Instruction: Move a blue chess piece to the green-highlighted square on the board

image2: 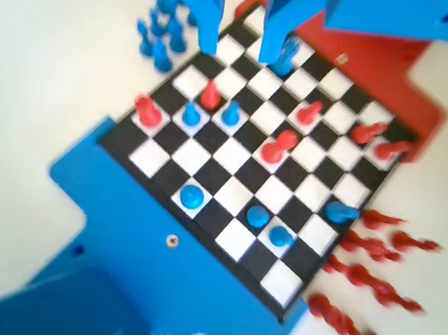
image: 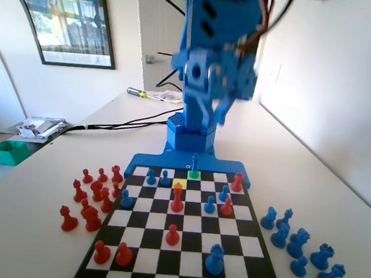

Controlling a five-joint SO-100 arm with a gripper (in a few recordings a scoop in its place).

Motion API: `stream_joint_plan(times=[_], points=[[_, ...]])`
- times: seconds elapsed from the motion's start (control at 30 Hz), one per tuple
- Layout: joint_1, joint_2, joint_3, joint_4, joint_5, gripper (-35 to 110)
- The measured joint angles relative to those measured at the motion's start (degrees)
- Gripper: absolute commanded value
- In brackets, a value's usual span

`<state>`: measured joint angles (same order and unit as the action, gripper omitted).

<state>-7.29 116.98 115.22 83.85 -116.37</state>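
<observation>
blue chess piece [image: 195, 163] upright on green-highlighted square [image: 194, 175], hand [image: 222, 110] raised well above board [image: 183, 243]

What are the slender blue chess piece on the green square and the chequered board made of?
The slender blue chess piece looks like moulded or printed plastic: one solid colour with a dull sheen. The black-and-white chequered board seems a flat, smooth printed sheet, card or plastic, hard to tell. Its blue edge piece looks like matt plastic.

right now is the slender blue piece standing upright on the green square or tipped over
Upright. In the fixed view the blue chess piece stands straight on the green-highlighted square, in the board's far row.
</observation>
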Motion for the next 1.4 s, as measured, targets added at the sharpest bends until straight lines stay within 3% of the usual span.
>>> stream_joint_plan(times=[0.3,0.57,0.87,1.4], points=[[4.22,13.71,-8.79,13.18,5.10,1],[7.73,26.54,-9.40,16.88,12.13,1],[11.43,46.67,-0.35,16.79,12.74,1],[9.67,57.74,9.32,7.29,16.17,2]])
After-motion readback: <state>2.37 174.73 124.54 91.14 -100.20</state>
